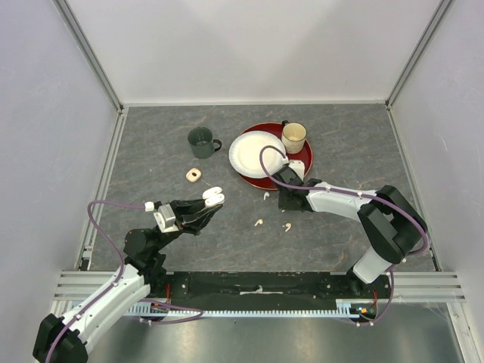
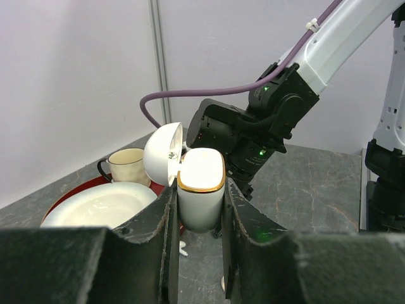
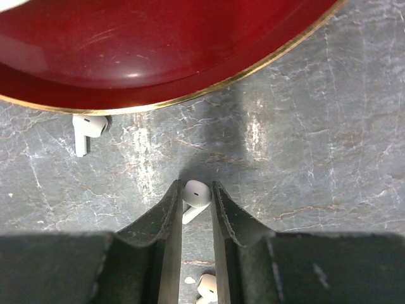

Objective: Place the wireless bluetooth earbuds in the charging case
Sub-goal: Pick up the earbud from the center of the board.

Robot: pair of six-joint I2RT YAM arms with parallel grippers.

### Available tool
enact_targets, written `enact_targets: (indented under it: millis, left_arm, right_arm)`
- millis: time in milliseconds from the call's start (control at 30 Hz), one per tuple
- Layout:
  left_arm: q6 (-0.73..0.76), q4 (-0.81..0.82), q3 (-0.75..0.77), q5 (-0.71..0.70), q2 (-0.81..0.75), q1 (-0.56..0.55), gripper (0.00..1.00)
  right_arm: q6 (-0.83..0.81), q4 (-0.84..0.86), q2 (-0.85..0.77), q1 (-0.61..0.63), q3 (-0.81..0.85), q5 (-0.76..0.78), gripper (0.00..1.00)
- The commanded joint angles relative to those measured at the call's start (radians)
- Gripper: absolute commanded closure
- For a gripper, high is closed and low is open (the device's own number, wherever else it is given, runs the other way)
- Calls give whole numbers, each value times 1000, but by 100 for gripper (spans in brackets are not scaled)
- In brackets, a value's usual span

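My left gripper [image 1: 213, 198] is shut on the white charging case [image 2: 200, 190], which has a gold rim, and holds it upright above the table with its lid [image 2: 163, 154] swung open to the left. My right gripper [image 3: 196, 190] is low over the table just in front of the red plate [image 3: 190, 57], its fingertips closed on the head of a white earbud [image 3: 196, 194]. Another white earbud [image 3: 85, 130] lies at the plate's edge. A pale peach earbud [image 3: 207, 288] lies below the jaws. In the top view three earbuds [image 1: 259, 222] [image 1: 287, 226] lie loose near the right gripper [image 1: 284, 203].
A white plate [image 1: 246, 155] and a cream mug [image 1: 293, 137] rest on the red plate [image 1: 302, 175]. A dark green mug [image 1: 201, 141] stands to the left, and a small peach round object [image 1: 193, 175] lies nearer. The right arm [image 2: 278, 101] fills the space beyond the case.
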Motion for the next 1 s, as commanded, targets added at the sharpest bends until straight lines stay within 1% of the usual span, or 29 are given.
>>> enact_targets:
  millis: [0,67,167,267,433,467,533,600,700,733,833,967]
  left_arm:
    - [21,22,-47,-14,-2,-2,98]
    - [21,22,-47,-17,-4,-2,98]
    - [21,22,-48,-15,-2,-2,98]
    - [21,22,-48,-17,-4,-2,98]
    - [22,22,-48,-17,-2,-3,98]
    - [22,22,-48,-17,-2,-2,98]
    - [22,20,-48,-17,-2,-2,98]
    - [22,20,-48,-17,-2,-2,98]
    - [22,20,-48,-17,-5,-2,98]
    - [22,19,-48,-17,-5,-2,98]
    - [24,14,-48,-18,-13,-2,98]
    - [27,0,-48,-23,-27,-2,98]
  right_arm:
    - [-176,25,23,12,13,-57,76]
    - [-252,31,22,15,5,-75,76]
    - [-325,51,7,22,-15,-91,75]
    - [-351,53,0,22,-25,-77,73]
    - [-348,56,-6,22,-24,-79,62]
    - [-340,56,-6,22,-21,-77,60]
    - [-313,54,-4,22,-12,-71,53]
    - [-287,50,-4,22,-6,-65,49]
    - [-209,36,0,22,13,-65,50]
    - [-157,30,3,22,22,-57,50]
    - [-80,-12,13,20,39,-42,54]
    - [-14,-53,10,22,36,3,57]
